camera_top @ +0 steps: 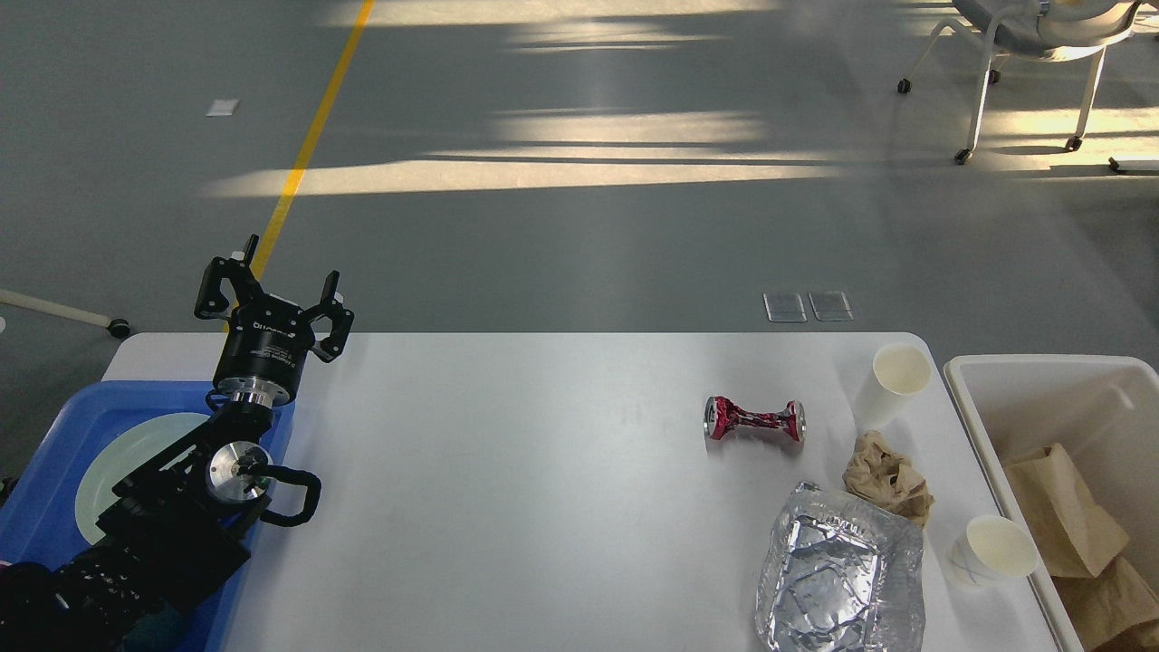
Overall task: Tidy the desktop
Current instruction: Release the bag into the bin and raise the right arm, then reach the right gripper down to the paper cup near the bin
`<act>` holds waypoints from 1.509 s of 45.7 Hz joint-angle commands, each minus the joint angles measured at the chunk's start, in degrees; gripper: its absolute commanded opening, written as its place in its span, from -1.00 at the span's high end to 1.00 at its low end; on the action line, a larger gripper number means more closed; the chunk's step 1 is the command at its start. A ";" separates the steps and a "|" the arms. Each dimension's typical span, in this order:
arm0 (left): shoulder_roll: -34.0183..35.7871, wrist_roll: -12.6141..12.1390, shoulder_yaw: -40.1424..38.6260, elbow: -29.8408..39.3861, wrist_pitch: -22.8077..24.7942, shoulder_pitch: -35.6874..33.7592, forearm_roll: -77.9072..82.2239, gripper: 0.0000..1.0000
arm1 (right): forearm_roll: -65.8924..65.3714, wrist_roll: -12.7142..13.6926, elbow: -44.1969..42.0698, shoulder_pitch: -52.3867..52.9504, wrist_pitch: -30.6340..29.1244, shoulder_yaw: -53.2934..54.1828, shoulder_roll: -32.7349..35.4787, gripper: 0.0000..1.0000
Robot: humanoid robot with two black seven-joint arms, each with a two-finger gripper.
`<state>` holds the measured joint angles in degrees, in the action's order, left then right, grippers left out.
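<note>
Your left gripper (272,294) stands raised at the desktop's far-left corner, fingers spread wide, holding nothing; its arm crosses the blue tray (54,426), which carries a pale plate (118,453). Your right gripper is out of view. You see the desktop (507,489) filling the lower frame. At its 3 o'clock side lie a crushed red can (753,420), an upright paper cup (892,385), a brown paper wad (886,476), a crumpled foil tray (840,575) and a second cup (991,552). Beside that edge stands a white bin (1041,380) holding brown paper bags (1073,507).
</note>
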<state>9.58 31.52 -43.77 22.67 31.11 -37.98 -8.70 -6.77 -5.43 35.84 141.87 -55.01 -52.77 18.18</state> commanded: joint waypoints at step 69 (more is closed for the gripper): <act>0.00 0.03 0.00 0.00 0.00 -0.07 0.00 -0.93 | -8.08 0.42 -24.59 -74.10 21.16 -5.06 -9.30 -0.96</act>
<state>9.58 31.52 -43.77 22.67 31.11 -38.00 -8.70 -14.83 -5.10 12.59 69.33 -36.14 -57.53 9.42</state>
